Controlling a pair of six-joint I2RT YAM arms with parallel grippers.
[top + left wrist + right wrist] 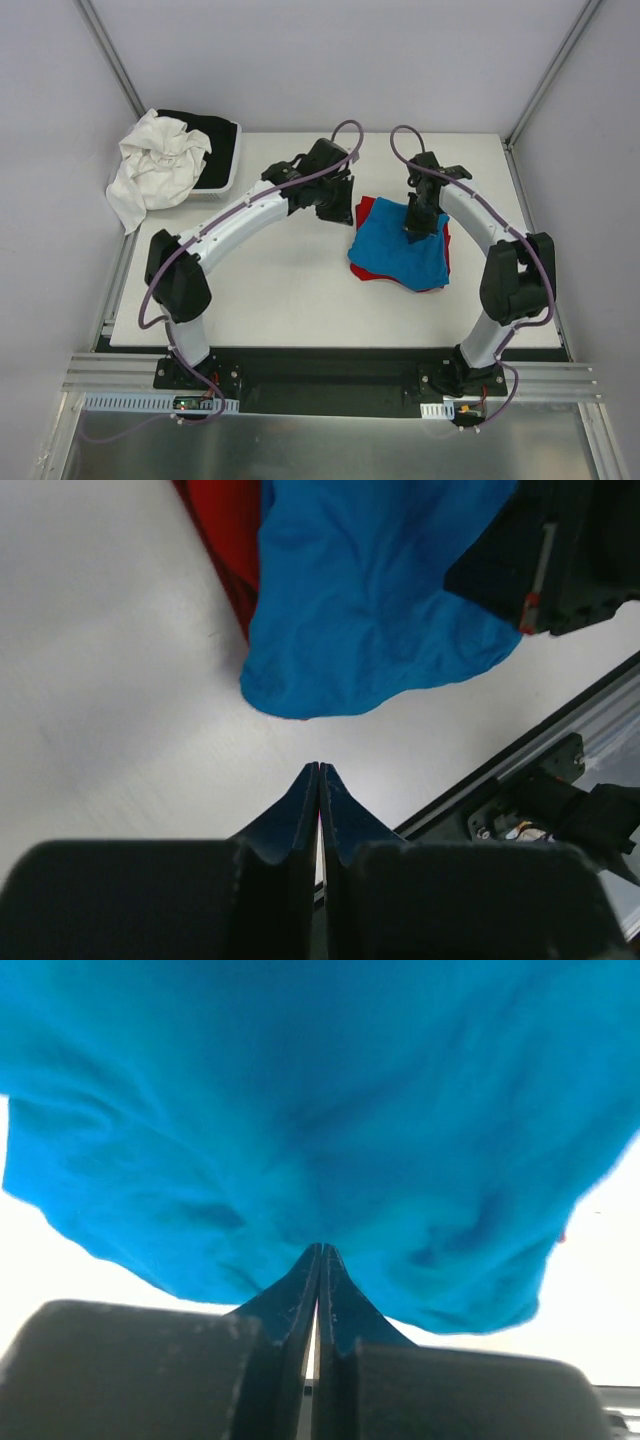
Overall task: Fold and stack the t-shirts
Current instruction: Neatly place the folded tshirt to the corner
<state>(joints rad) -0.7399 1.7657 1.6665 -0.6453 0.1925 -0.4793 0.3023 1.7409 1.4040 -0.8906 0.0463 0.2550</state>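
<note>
The turquoise-blue t-shirt [395,255] lies folded on the red t-shirt [366,210] at the centre right of the white table [270,290]; red shows only along the stack's edges. My left gripper [338,208] hangs just left of the stack, jaws shut with nothing between them. In the left wrist view its tips [320,768] stand over bare table a little short of the blue shirt [370,610], with red cloth [225,530] behind. My right gripper [415,228] is over the blue shirt, shut; in the right wrist view its tips [321,1248] are above the blue cloth [320,1110].
A crumpled white garment [155,165] spills over a shallow tray [232,170] at the back left corner, with black cloth [215,130] inside. The right arm's wrist [560,550] shows at the upper right of the left wrist view, and the table's metal rail [560,730] lies below it.
</note>
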